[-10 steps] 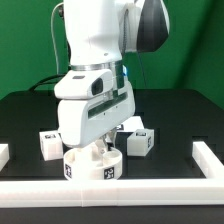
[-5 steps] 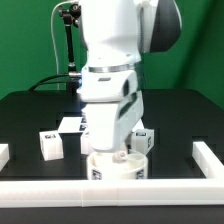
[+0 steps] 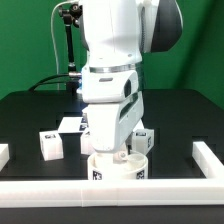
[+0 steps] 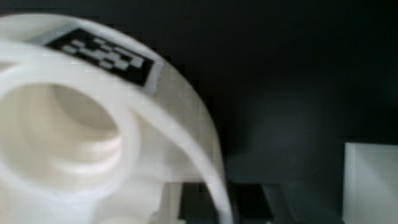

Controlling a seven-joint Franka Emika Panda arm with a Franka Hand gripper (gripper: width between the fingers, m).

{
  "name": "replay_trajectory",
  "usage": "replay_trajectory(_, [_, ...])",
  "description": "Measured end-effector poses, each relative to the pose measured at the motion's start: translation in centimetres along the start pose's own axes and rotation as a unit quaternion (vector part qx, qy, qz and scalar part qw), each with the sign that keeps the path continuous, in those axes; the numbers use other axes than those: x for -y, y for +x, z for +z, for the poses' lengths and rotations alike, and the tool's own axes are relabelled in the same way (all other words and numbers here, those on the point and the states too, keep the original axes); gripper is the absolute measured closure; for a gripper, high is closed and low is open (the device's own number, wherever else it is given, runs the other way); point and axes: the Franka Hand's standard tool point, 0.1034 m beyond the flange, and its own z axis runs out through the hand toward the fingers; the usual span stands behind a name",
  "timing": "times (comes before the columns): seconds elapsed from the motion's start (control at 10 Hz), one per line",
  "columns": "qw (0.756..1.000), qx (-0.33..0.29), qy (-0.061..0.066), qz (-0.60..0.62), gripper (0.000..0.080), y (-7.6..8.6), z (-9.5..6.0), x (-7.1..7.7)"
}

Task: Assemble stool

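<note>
Item: stool in parts, none joined as far as we can see. The seat (image 3: 118, 169), a thick white disc with square tags on its side wall, lies flat on the black surface (image 3: 180, 115) at the front, just beside the front border rail (image 3: 60, 190); we cannot tell whether the two touch. The arm (image 3: 110, 60) stands directly over it. The fingers (image 3: 112, 151) are low at the seat's top and mostly hidden by the hand, but they are closed on the disc. In the wrist view the seat (image 4: 107, 130) fills the left half of the frame at very close range, showing one tag and a rounded hollow. Three legs lie loose: one leg (image 3: 50, 144) toward the exterior view's left, a second leg (image 3: 68, 125) to the right of it, and a third leg (image 3: 143, 139) on the exterior view's right, near the seat. The side rail (image 3: 207, 155) closes that right edge. Step in hand, by our judgement: handling or positioning the seat, before any leg goes in. The next move is to slide the seat on to the right, toward the side rail.
</note>
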Motion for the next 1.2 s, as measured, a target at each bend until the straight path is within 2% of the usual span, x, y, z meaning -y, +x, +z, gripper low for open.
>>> replay_trajectory(0.2, [1.000,-0.004,0.008,-0.018,0.0768,2.6,0.2,0.5])
replay_trajectory(0.5, [0.999,-0.013,0.010,-0.035,0.0768,5.7,0.5,1.2])
replay_trajectory(0.6, [0.999,-0.017,0.009,-0.038,0.0768,6.7,0.6,1.3])
replay_trajectory(0.9, [0.999,-0.028,-0.007,-0.019,0.0768,9.1,0.8,1.5])
replay_trajectory(1.2, [1.000,-0.025,-0.005,-0.011,0.0768,8.9,0.8,1.3])
